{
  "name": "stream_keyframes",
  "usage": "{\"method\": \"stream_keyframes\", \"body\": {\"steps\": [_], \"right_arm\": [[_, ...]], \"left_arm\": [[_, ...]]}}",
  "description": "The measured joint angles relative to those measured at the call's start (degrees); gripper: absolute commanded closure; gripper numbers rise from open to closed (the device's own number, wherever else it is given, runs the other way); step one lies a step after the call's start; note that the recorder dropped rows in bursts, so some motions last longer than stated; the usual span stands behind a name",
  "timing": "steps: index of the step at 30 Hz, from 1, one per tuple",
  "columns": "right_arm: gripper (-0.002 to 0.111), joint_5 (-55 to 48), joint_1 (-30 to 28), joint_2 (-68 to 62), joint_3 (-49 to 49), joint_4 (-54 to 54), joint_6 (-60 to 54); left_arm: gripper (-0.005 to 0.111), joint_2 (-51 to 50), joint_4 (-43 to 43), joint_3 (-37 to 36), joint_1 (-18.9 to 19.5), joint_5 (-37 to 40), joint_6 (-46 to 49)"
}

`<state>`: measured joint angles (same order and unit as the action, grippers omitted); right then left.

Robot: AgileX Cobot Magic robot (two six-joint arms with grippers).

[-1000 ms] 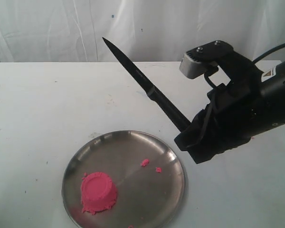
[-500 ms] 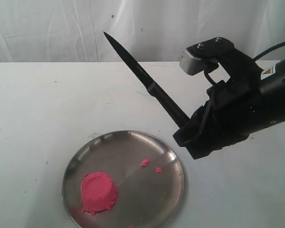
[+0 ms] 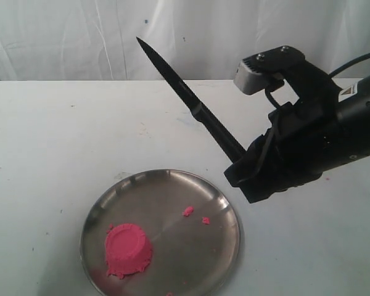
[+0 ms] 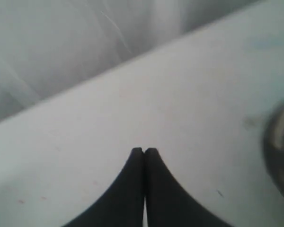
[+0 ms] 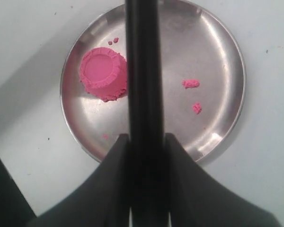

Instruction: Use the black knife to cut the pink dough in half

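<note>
Right wrist view: right claw (image 5: 144,138) clamps the black knife (image 5: 142,61) by its handle (stiff, slim); pink dough (image 5: 103,73) looks soft, crumbly, uncut.

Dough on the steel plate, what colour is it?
The dough is bright pink, shown best in the right wrist view.

Right arm (image 3: 351,123): is looking black, chunky
Camera box (image 3: 250,80): is showing grey, two screws
Left gripper (image 4: 144,152): is looking black

The black knife (image 3: 190,100) has tilted steeper — tip slightly higher.
</note>
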<state>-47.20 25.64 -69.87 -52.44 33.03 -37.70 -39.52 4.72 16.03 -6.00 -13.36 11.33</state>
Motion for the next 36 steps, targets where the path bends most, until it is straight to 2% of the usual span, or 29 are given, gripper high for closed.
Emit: {"method": "stream_keyframes", "body": {"steps": [6, 10, 14, 19, 22, 29, 36], "right_arm": [[0.108, 2.6, 0.0, 0.0, 3.4, 0.2, 0.0], [0.108, 4.7, 0.0, 0.0, 4.7, 0.2, 0.0], [0.108, 5.8, 0.0, 0.0, 4.7, 0.2, 0.0], [0.108, 5.0, 0.0, 0.0, 5.0, -0.9, 0.0], [0.108, 4.2, 0.0, -0.1, 5.0, -2.7, 0.7], [0.108, 3.9, 0.0, -3.7, 5.0, -8.7, 8.6], [0.108, 3.7, 0.0, -8.3, 5.0, -7.8, 9.2]], "left_arm": [[0.107, -9.2, 2.6, 5.1, -15.0, 19.4, -0.8], [0.107, -14.3, 2.3, 10.3, -20.1, 29.0, -1.0], [0.107, -19.4, -4.1, 14.6, -22.8, 35.0, 3.8], [0.107, -25.9, -23.0, 18.7, -25.4, 42.2, 26.9], [0.107, -29.0, -32.8, 19.6, -25.9, 44.0, 37.4], [0.107, -34.7, -39.7, 19.8, -25.9, 46.3, 45.7], [0.107, -40.1, -55.5, 19.8, -29.3, 50.0, 67.2]]}}
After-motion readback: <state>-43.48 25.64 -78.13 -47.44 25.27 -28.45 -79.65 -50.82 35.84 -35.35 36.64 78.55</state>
